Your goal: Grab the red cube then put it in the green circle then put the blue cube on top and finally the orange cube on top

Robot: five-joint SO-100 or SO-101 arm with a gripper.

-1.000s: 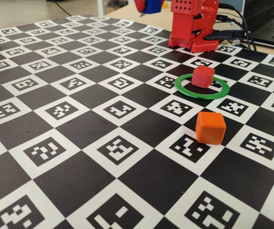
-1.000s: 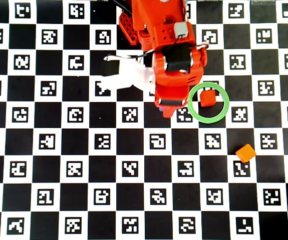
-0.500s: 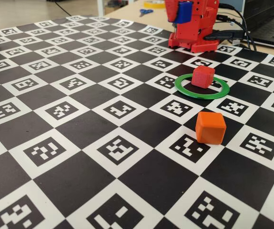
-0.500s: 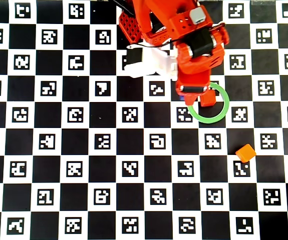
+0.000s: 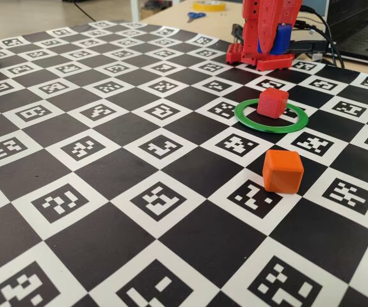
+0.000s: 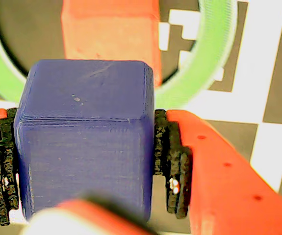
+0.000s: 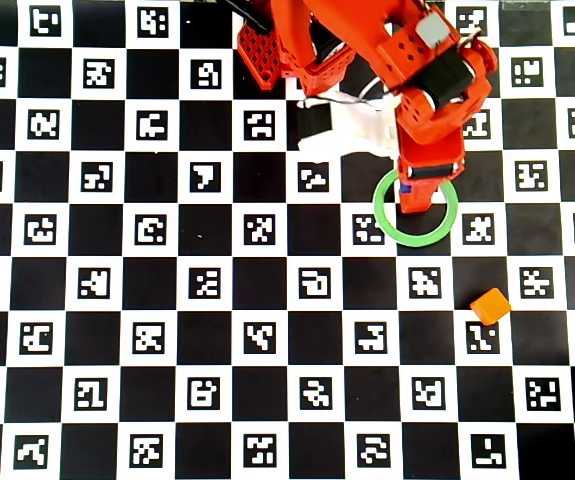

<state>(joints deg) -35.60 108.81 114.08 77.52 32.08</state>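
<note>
Gripped squarely between our gripper (image 6: 84, 161) pads, the blue cube (image 6: 87, 132) hangs above the red cube (image 6: 111, 32) in the green circle (image 6: 214, 54) near the worktop's far edge — release it off-centre and it topples.

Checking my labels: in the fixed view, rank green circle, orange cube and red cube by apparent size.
1. green circle, widest.
2. orange cube.
3. red cube.
The orange cube sits nearer the camera, so the cubes' true order is unsure.
</note>
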